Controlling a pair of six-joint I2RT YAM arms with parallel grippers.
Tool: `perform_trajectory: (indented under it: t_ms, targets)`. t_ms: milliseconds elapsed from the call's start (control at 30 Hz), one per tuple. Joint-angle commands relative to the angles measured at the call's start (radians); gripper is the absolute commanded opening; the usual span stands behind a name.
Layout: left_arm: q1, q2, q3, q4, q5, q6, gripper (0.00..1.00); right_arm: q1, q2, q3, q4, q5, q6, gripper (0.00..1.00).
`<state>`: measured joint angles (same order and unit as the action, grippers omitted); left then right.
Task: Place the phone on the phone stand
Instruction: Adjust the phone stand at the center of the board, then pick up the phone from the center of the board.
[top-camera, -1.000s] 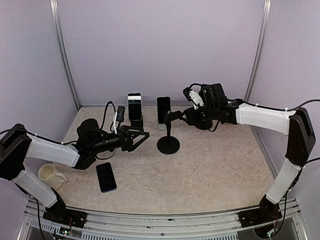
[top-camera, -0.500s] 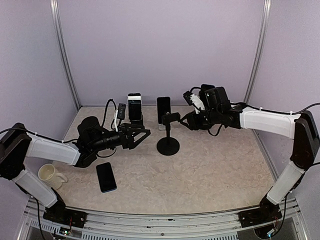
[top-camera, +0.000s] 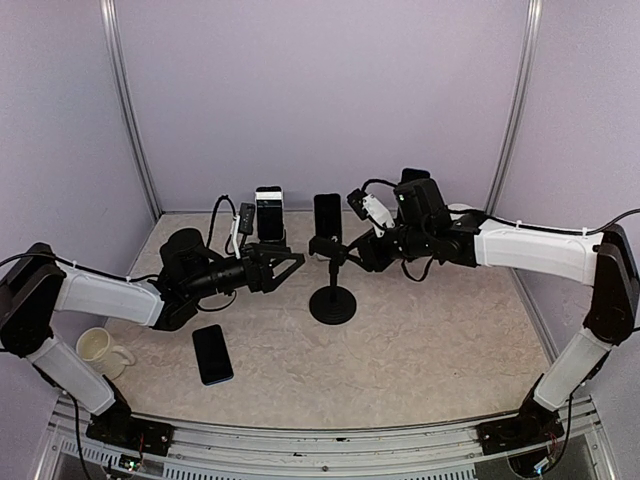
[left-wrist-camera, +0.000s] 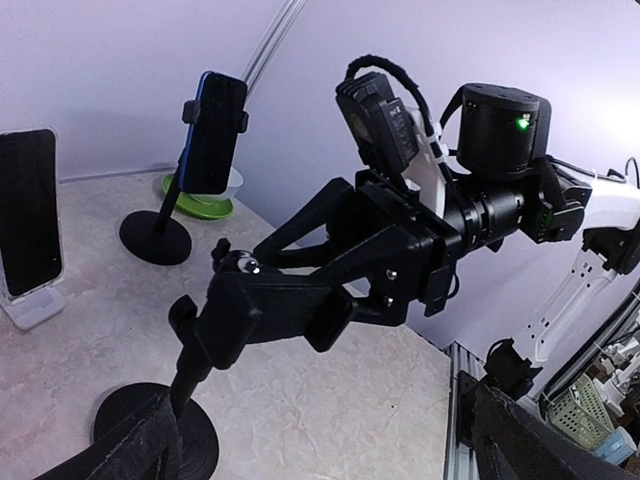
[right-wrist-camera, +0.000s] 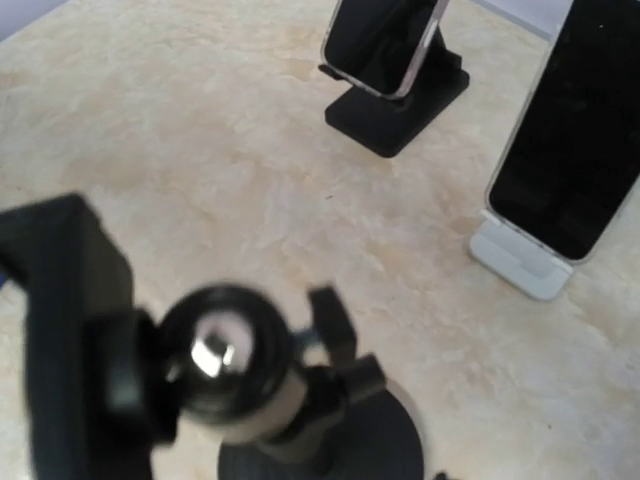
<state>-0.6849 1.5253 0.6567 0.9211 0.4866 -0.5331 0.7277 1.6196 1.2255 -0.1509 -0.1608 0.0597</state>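
Phone stand (top-camera: 332, 304) has slid nearer, my right gripper (top-camera: 342, 248) pinching its top. Left gripper (top-camera: 290, 265) is spread wide; phone (top-camera: 212, 353) is unplaced.

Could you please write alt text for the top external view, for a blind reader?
The right gripper grips the clamp head of a black phone stand mid-table, while the open left gripper hovers beside it. A dark phone lies flat at the front left; two other phones stand propped at the back.
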Motion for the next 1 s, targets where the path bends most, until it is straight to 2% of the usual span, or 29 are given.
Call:
perform_trajectory:
  t_ms: [0, 133, 267, 400, 733, 967]
  targets:
    - [-0.002, -0.017, 0.002, -0.052, -0.067, 0.016, 0.99, 0.012, -0.038, 0.008, -0.032, 0.082, -0.001, 0.49]
    - [-0.001, -0.065, -0.015, -0.134, -0.181, 0.02, 0.99, 0.01, -0.051, 0.016, -0.068, 0.156, -0.008, 0.6]
    - [-0.001, -0.113, -0.013, -0.3, -0.326, 0.017, 0.99, 0.009, -0.065, 0.016, -0.095, 0.217, -0.014, 0.84]
    - [-0.003, -0.155, 0.004, -0.48, -0.442, 0.001, 0.99, -0.004, -0.081, 0.009, -0.115, 0.255, -0.023, 1.0]
    - [-0.03, -0.243, 0.038, -0.849, -0.651, -0.103, 0.99, -0.036, -0.147, -0.046, -0.087, 0.287, -0.03, 1.0]
    - [-0.046, -0.25, 0.026, -1.002, -0.732, -0.184, 0.99, -0.053, -0.191, -0.082, -0.063, 0.295, -0.025, 1.0]
